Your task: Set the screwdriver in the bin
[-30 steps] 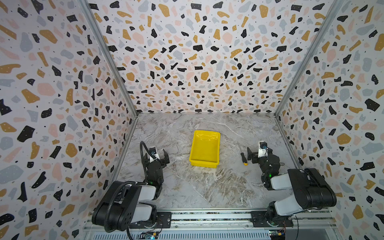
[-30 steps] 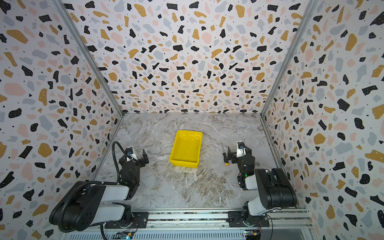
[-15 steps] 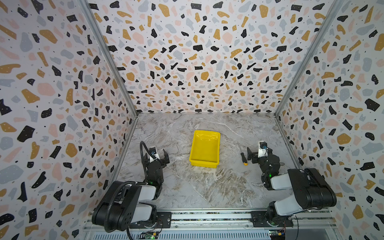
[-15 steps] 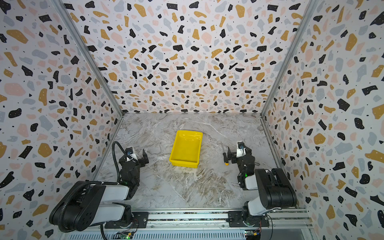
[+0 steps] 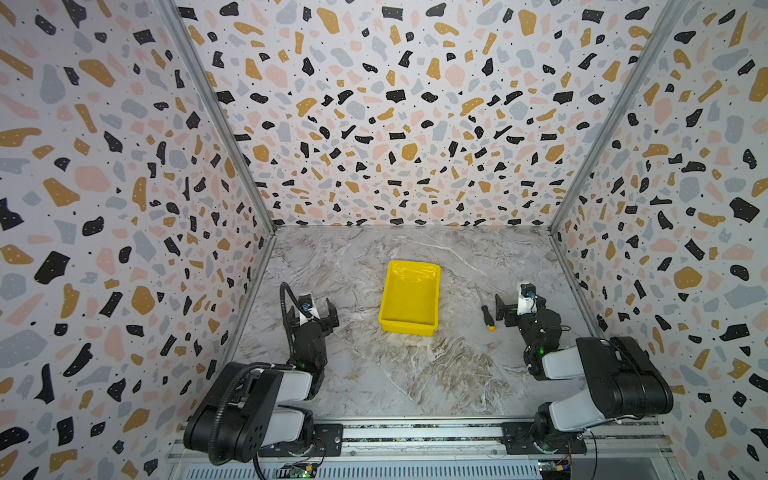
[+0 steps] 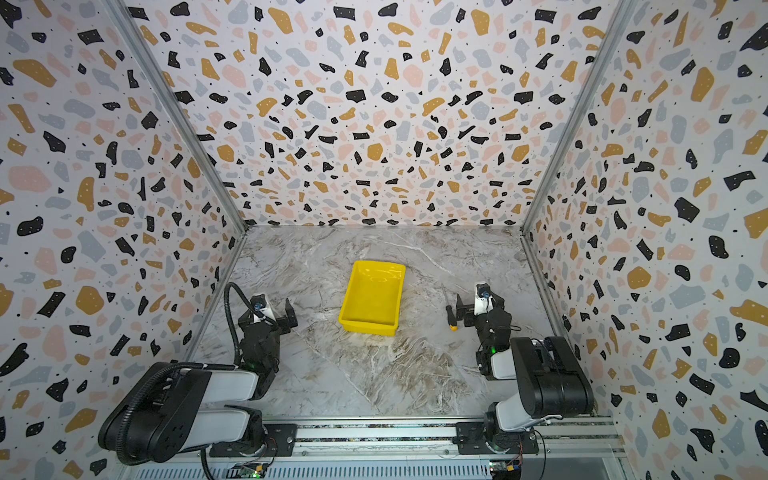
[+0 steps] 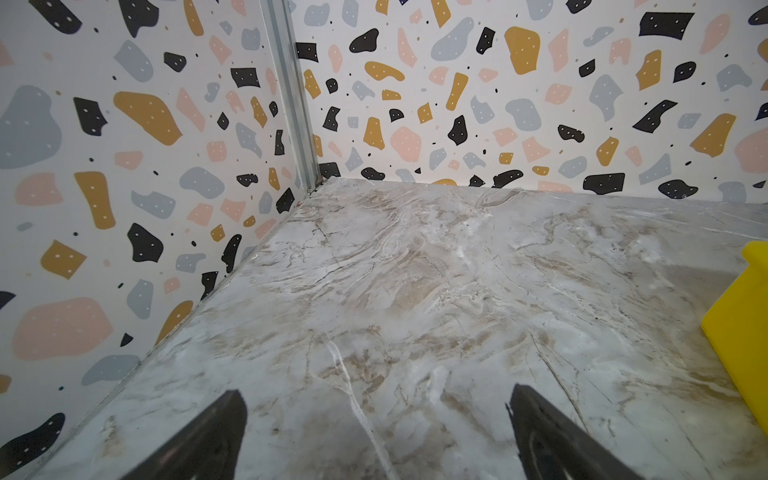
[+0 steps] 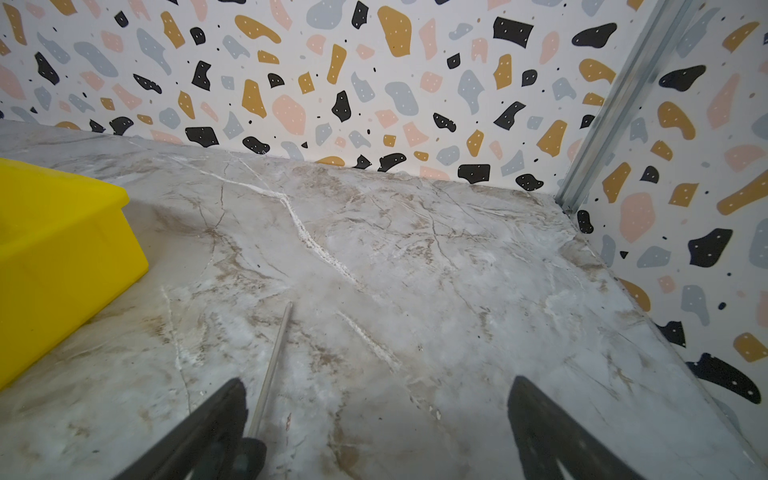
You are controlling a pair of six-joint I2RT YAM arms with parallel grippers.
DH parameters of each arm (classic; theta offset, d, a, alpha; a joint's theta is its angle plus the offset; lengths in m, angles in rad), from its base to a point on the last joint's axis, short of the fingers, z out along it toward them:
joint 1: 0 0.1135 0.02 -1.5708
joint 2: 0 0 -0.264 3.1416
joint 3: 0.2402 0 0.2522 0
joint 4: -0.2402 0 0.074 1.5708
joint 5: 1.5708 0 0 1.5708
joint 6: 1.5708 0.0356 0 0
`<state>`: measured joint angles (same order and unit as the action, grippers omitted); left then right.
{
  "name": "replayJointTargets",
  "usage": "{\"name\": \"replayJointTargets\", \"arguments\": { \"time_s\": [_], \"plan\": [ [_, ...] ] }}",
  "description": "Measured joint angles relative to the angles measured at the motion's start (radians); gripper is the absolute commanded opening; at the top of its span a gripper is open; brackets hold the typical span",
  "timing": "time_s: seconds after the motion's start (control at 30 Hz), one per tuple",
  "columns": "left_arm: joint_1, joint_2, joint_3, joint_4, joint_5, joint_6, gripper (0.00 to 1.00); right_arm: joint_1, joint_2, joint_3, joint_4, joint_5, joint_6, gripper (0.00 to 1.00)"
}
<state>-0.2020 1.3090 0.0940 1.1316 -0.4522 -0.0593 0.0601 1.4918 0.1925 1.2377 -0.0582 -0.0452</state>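
The screwdriver [image 5: 487, 316] [image 6: 451, 318] lies flat on the marble table, right of the bin, orange butt toward the front. The yellow bin [image 5: 407, 326] [image 6: 368, 328] stands mid-table and holds nothing. My right gripper [image 5: 519, 309] [image 6: 478, 311] sits open just right of the screwdriver. In the right wrist view the gripper [image 8: 376, 380] is open and holds nothing. The screwdriver's shaft [image 8: 272, 361] runs close along one finger, untouched, and its handle is partly hidden by that finger. My left gripper [image 5: 316, 316] [image 6: 270, 318] [image 7: 374, 390] is open over bare table, left of the bin.
Terrazzo-patterned walls [image 5: 395, 124] close in the table on three sides. A bin corner [image 7: 739, 332] shows in the left wrist view, and the bin's side wall [image 8: 62, 249] in the right wrist view. The arm bases sit on a rail [image 5: 415, 432] at the front.
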Motion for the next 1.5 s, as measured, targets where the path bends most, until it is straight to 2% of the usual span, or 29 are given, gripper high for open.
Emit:
{"name": "replayJointTargets", "arguments": {
  "time_s": [0.1, 0.2, 0.3, 0.37, 0.43, 0.5, 0.6, 0.67, 0.8, 1.03, 1.13, 1.5],
  "plan": [
    [-0.002, -0.105, 0.065, -0.188, 0.001, -0.005, 1.00, 0.041, -0.114, -0.018, -0.080, 0.063, 0.000, 0.99],
    [-0.009, -0.217, 0.237, -0.463, 0.003, -0.032, 1.00, 0.113, -0.319, 0.029, -0.283, 0.147, -0.001, 0.99],
    [-0.023, -0.321, 0.369, -0.665, 0.028, -0.110, 1.00, 0.174, -0.483, 0.148, -0.520, 0.197, 0.021, 0.99],
    [-0.028, -0.397, 0.398, -0.777, 0.061, -0.186, 1.00, 0.200, -0.562, 0.236, -0.674, 0.233, 0.104, 0.99],
    [-0.030, -0.468, 0.396, -0.900, 0.118, -0.258, 1.00, 0.204, -0.616, 0.306, -0.842, 0.280, 0.251, 0.99],
    [-0.030, -0.522, 0.369, -0.992, 0.170, -0.314, 1.00, 0.187, -0.648, 0.318, -0.974, 0.307, 0.383, 0.99],
    [-0.030, -0.605, 0.291, -1.107, 0.213, -0.380, 1.00, 0.141, -0.671, 0.265, -1.129, 0.285, 0.500, 0.99],
    [-0.030, -0.656, 0.227, -1.149, 0.237, -0.425, 1.00, 0.147, -0.670, 0.203, -1.193, 0.286, 0.541, 0.99],
    [-0.030, -0.690, 0.145, -1.186, 0.252, -0.482, 1.00, 0.227, -0.697, 0.097, -1.279, 0.287, 0.582, 0.99],
    [-0.031, -0.557, 0.164, -1.180, 0.130, -0.541, 1.00, 0.349, -0.726, 0.080, -1.246, 0.335, 0.592, 0.99],
    [-0.031, -0.533, 0.170, -1.187, 0.099, -0.558, 1.00, 0.373, -0.709, 0.080, -1.244, 0.352, 0.594, 0.99],
    [-0.031, -0.623, 0.148, -1.178, 0.046, -0.608, 0.94, 0.394, -0.668, 0.081, -1.238, 0.395, 0.602, 0.99]
  ]
}}
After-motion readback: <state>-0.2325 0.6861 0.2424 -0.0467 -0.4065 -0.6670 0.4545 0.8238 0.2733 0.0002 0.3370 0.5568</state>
